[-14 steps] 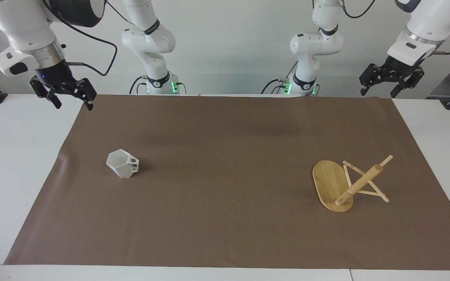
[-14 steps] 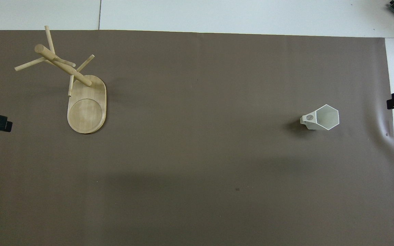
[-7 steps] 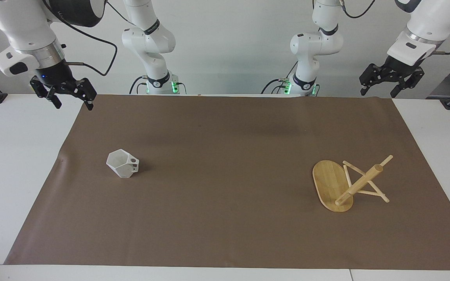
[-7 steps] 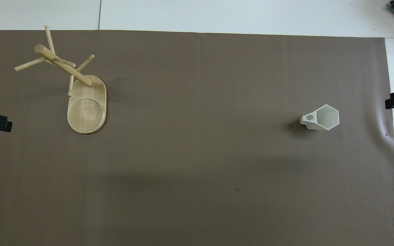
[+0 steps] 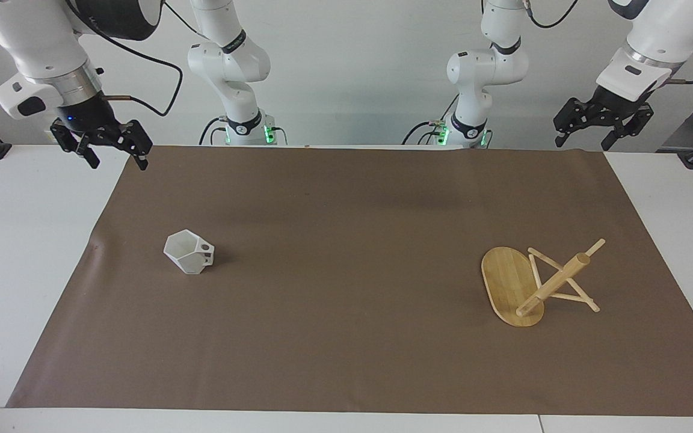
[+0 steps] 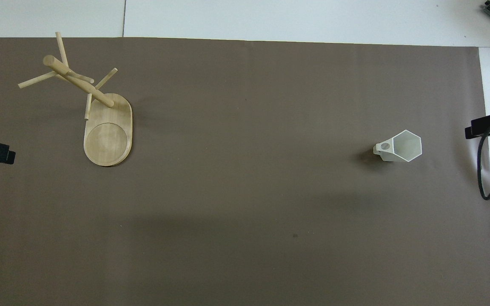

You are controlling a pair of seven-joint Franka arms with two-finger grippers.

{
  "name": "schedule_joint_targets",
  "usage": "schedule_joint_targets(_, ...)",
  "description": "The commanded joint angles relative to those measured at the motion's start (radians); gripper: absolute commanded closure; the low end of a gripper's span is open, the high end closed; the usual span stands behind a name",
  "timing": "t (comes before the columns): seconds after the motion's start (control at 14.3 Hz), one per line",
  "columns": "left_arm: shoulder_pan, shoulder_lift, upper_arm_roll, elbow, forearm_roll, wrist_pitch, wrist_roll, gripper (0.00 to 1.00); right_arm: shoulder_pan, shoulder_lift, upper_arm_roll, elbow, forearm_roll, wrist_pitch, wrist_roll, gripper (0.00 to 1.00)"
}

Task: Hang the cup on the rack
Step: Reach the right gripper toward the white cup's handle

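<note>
White cup (image 5: 189,253) untouched | rack (image 5: 536,284) seemingly upright | facing view alone shows fingers spread

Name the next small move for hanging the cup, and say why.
Probably bring the right end effector, open and raised at the mat's edge, over the white faceted cup: it stands free at that arm's end, nothing gripped. The left end effector waits, open, near the bamboo mug tree.

no text, label, brand, number or sign can be read on anything in either view.
</note>
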Motion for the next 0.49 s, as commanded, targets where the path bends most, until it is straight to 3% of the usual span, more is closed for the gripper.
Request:
schedule_joint_targets(0.0, 0.009, -0.020, -0.007, -0.015, 0.003, -0.012, 0.002, 0.00, -0.015, -0.034, 0.006, -0.136, 0.020, 0.114, -0.029, 0.00)
schedule_joint_targets(0.42, 0.009, -0.020, -0.007, -0.015, 0.003, -0.012, 0.002, 0.00, -0.015, 0.035, 0.003, -0.327, 0.020, 0.404, -0.026, 0.00)
